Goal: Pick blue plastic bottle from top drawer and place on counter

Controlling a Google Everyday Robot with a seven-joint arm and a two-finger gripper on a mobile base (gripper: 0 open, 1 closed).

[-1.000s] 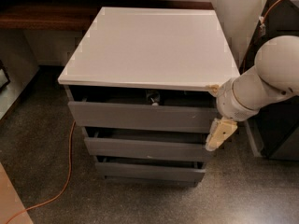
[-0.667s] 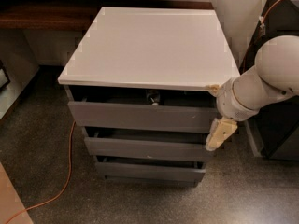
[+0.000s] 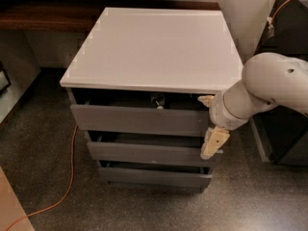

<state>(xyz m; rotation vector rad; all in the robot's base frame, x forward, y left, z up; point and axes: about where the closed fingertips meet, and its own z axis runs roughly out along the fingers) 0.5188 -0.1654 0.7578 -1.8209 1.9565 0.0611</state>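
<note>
Grey flat-fronted top drawer (image 3: 139,120) ajar; jaws at its right end

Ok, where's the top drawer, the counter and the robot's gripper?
top drawer (image 3: 134,120): camera view, middle of its grey front.
counter (image 3: 154,47): camera view, middle of the white top.
gripper (image 3: 210,125): camera view, its middle, beside the top drawer's right end.

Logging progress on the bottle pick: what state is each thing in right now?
top drawer: ajar, narrow gap under the counter.
small pale thing: in that gap, mostly hidden, possibly the bottle.
middle drawer: appears slightly ajar.
gripper: open, at the top drawer's right end.
</note>
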